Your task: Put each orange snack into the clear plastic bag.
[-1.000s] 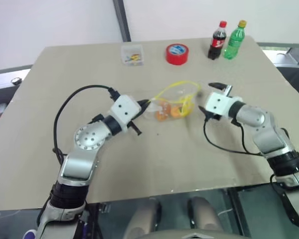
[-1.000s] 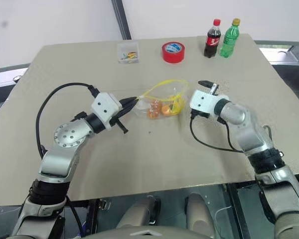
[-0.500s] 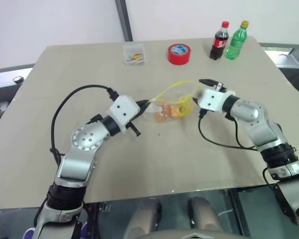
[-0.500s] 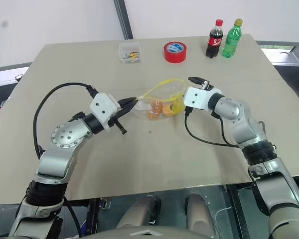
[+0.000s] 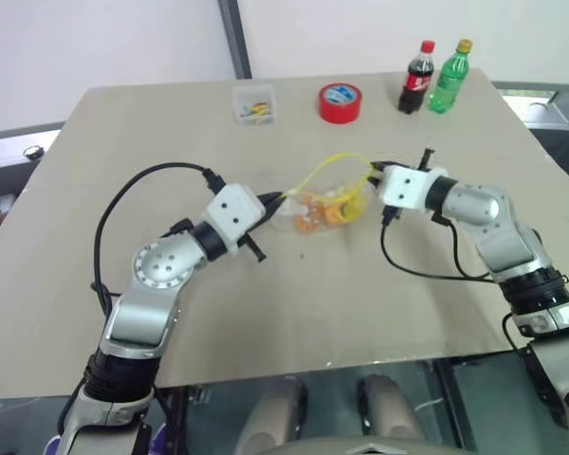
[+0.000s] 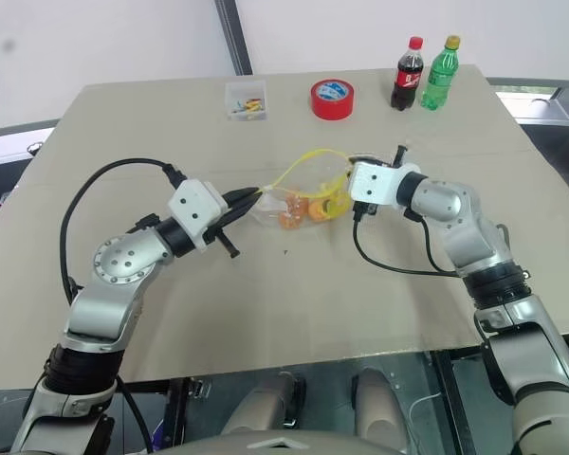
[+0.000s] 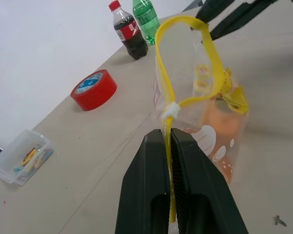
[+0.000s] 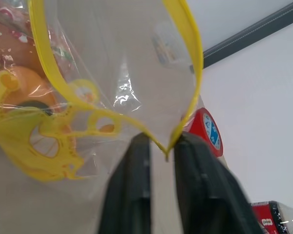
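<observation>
**Bag stretched between both grippers, snacks inside**

Where the clear plastic zip bag with the yellow seal strip (image 5: 330,194) hangs over the middle of the tan table (image 5: 294,313), its long axis runs left to right between the arms, its mouth bowed open into a yellow loop; the left gripper (image 7: 169,141) is pinched tight on the seal strip at the bag's left end; the right gripper (image 8: 158,146) is still slightly open around the strip's fold at the right end; two small oval orange wrapped snacks (image 6: 303,212) lie inside, low in the bag; far off stand a red tape roll (image 5: 339,101), a small clear plastic box of coloured bits (image 5: 253,104), a dark cola bottle (image 5: 417,77) and a green bottle (image 5: 450,76), all well apart from the bag.
</observation>
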